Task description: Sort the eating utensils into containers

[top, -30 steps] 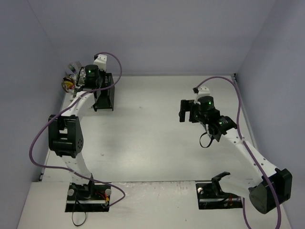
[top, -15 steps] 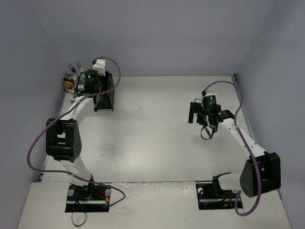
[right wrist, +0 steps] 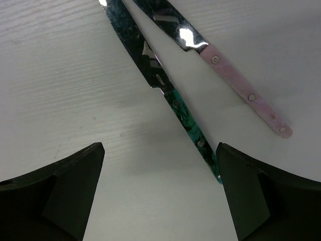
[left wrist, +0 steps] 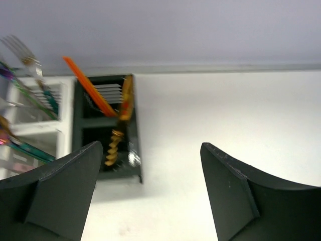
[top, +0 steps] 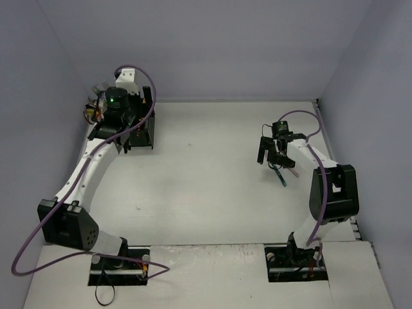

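Left gripper [left wrist: 150,148] has sprung wide, empty; I see the black caddy [left wrist: 100,123] at its 11 o'clock, bare table [left wrist: 225,110] toward 3. Right gripper [right wrist: 159,148], wide and empty, has the teal knife [right wrist: 160,88] at 12.

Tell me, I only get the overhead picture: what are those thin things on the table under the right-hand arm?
Observer: Two knives lying side by side, a teal-handled knife and a pink-handled knife.
Operator: Is the claw gripping one?
Observer: No. The right gripper hangs open over them; nothing is gripped.
Operator: What's inside the black box on the far left?
Observer: The black caddy holds a leaning orange-red utensil and a gold utensil with a twisted handle.
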You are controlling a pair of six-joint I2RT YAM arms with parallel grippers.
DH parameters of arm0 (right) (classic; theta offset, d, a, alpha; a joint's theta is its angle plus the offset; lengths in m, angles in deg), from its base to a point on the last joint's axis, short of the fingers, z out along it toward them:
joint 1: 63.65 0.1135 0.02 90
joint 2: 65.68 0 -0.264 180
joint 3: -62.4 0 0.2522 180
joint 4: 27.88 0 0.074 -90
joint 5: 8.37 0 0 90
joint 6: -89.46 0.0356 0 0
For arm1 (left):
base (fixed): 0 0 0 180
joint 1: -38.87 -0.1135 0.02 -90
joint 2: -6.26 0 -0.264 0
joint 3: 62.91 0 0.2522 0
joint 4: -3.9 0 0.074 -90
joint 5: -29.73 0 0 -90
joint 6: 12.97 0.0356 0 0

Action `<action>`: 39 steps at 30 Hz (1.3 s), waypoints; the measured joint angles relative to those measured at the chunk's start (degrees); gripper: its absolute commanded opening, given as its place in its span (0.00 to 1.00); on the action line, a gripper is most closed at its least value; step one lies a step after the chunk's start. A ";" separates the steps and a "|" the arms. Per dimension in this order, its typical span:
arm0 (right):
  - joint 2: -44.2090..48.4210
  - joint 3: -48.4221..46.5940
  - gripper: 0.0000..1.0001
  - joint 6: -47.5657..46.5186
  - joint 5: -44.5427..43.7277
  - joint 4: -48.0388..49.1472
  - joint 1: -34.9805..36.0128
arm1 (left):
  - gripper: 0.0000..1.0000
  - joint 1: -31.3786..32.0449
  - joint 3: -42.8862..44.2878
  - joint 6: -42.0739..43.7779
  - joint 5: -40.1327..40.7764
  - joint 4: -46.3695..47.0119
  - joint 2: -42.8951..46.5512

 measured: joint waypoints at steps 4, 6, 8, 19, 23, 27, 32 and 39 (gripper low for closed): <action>-4.32 -0.99 0.90 0.00 0.11 -0.23 -0.60 | 0.76 4.79 -2.39 -2.10 -1.67 -4.68 3.49; -6.21 -1.61 0.89 0.00 0.11 -0.29 -0.83 | 0.76 6.61 -4.46 -3.24 -2.94 -6.19 4.80; -8.06 -2.21 0.88 0.22 0.45 -0.17 -1.02 | 0.76 7.73 -6.60 -4.62 -4.24 -7.65 5.77; -9.98 -4.02 0.47 -1.23 3.00 1.56 0.51 | 0.76 8.93 -9.82 -8.46 -7.75 -10.28 6.16; -10.15 -3.94 0.26 -1.53 2.95 2.91 5.51 | 0.76 9.64 -9.81 -9.52 -8.69 -10.25 5.98; -10.35 -3.93 0.04 -1.47 2.72 4.11 11.42 | 0.76 10.08 -9.80 -10.67 -9.63 -10.22 5.16; -10.61 -4.19 0.00 -0.98 3.07 4.88 16.23 | 0.76 10.44 -9.80 -12.23 -10.60 -10.22 4.37; -10.79 -5.13 0.00 -1.37 5.03 4.18 21.60 | 0.77 10.48 -9.80 -15.93 -12.13 -9.87 4.23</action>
